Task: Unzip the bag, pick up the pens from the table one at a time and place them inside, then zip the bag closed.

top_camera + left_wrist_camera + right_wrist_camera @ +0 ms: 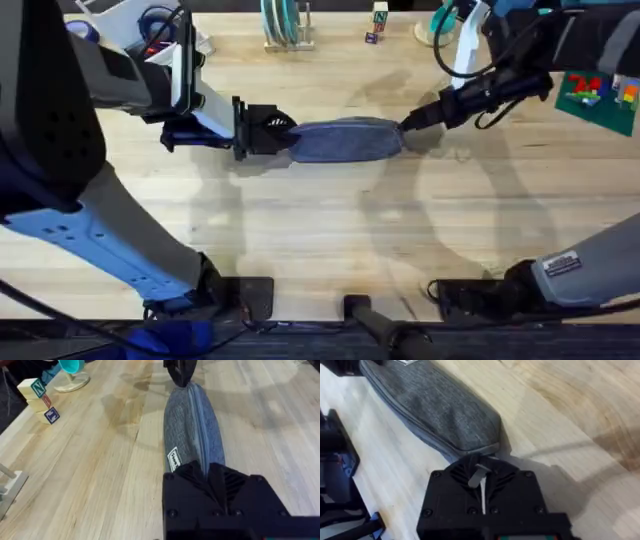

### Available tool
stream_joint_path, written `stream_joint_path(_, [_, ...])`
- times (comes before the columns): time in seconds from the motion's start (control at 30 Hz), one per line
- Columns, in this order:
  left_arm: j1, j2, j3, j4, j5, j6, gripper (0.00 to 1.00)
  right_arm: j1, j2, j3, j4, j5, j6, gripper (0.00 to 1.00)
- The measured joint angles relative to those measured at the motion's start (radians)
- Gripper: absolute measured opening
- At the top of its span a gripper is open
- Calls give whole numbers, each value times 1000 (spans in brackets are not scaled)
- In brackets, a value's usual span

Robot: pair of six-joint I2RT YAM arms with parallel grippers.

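Blue-grey fabric bag (pixel 345 140) lies mid-bench (pixel 320 240), zipper shut. Left gripper (pixel 283 132) clamps one end; right gripper (pixel 481 482) pinches the zipper pull (pixel 479 474) at the other. Judged step: zipping finished; next, release both grippers.

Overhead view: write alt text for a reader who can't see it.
A blue-grey bag lies zipped on the wooden table, gripped at opposite ends by the left gripper and right gripper. Small objects line the far edge.
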Motion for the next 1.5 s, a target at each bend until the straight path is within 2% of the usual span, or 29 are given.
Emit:
stream_joint_path(0.6, [-2, 0, 0, 0, 0, 0, 42, 7, -1, 0, -2, 41, 37, 32])
stream_joint_path(1.23, [-14, 0, 0, 0, 3, 0, 42, -21, -1, -3, -14, 67, 69, 40])
stream_joint_path(1.3, [-14, 0, 0, 1, 3, 0, 42, -22, -1, -3, -11, 100, 70, 115])
stream_joint_path(1.4, [-6, 0, 0, 0, 0, 0, 42, -62, -1, -14, -14, 221, 62, 257])
stream_joint_path(1.43, [-4, 0, 0, 1, 0, 0, 42, -77, -1, -15, -23, 222, 63, 340])
stream_joint_path(1.5, [-4, 0, 0, 1, 0, 0, 42, -86, -7, -15, -37, 208, 64, 609])
